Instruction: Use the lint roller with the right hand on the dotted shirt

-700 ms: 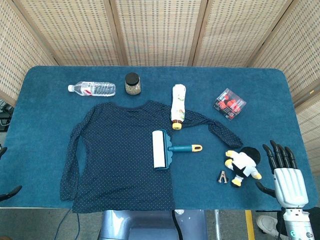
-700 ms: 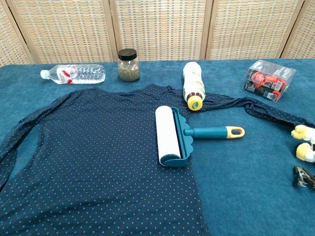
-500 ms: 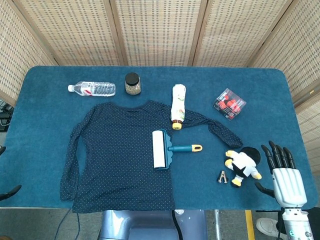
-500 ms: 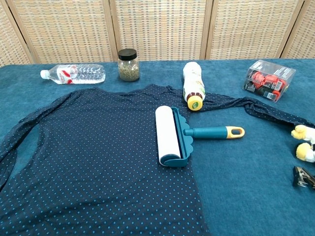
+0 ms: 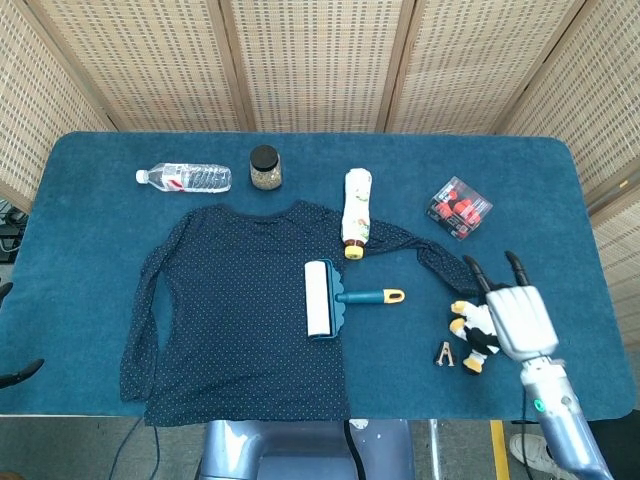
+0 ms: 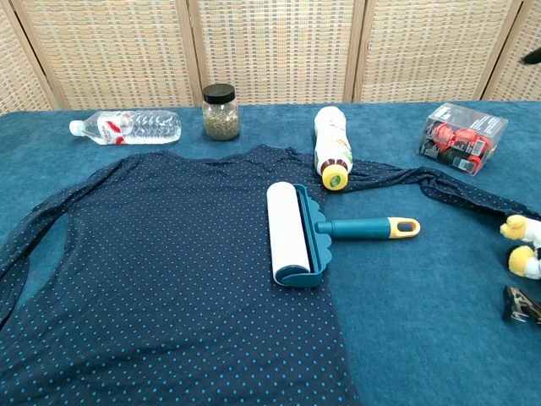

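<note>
The lint roller (image 5: 320, 300) lies on the right part of the dotted navy shirt (image 5: 230, 310), its teal and yellow handle pointing right onto the table. The chest view shows the lint roller (image 6: 289, 233) resting on the shirt (image 6: 161, 279) as well. My right hand (image 5: 518, 318) hovers over the plush toy, to the right of the handle and well apart from it, fingers spread and holding nothing. Only dark fingertips of my left hand (image 5: 20, 370) show at the left edge, apart and with nothing in them.
A water bottle (image 5: 186, 177), a jar (image 5: 265, 168) and a white bottle (image 5: 356, 212) lie behind the shirt. A clear box of red items (image 5: 459, 207) sits at the right. A plush toy (image 5: 468, 330) and a small clip (image 5: 444, 354) lie under and beside my right hand.
My right hand has come away from the table's front right corner and moved left and forward, now covering most of the plush toy. The lint roller and shirt have not moved.
</note>
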